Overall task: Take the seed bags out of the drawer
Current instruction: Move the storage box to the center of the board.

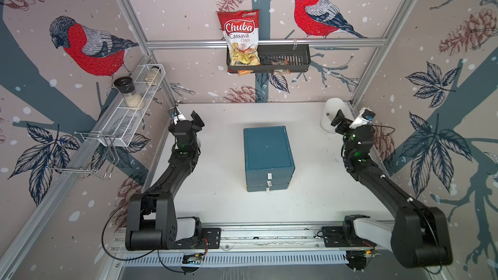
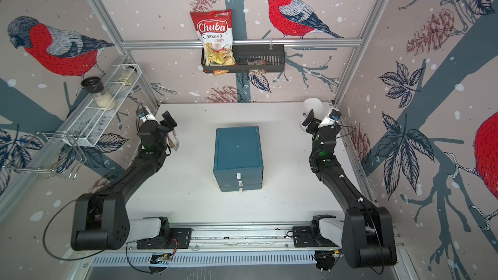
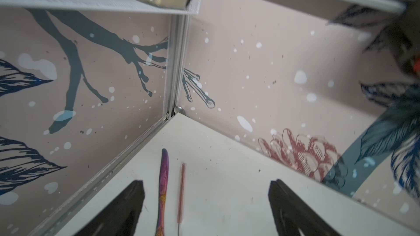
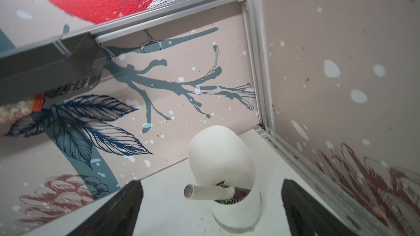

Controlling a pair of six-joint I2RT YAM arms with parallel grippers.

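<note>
We see the left hand (image 3: pixel 207 182) spread wide over the counter (image 3: pixel 227 146). Two long thin utensils on the counter, seen between its fingers, touching neither: pink-purple one near one finger, reddish one more central, blurred.

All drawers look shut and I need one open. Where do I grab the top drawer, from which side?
Pinch the white tab on the top drawer's front, coming from the side facing the arm bases. The top drawer looks smooth elsewhere; that thin upright tab is its only part sticking out, so close the jaws across it.
</note>
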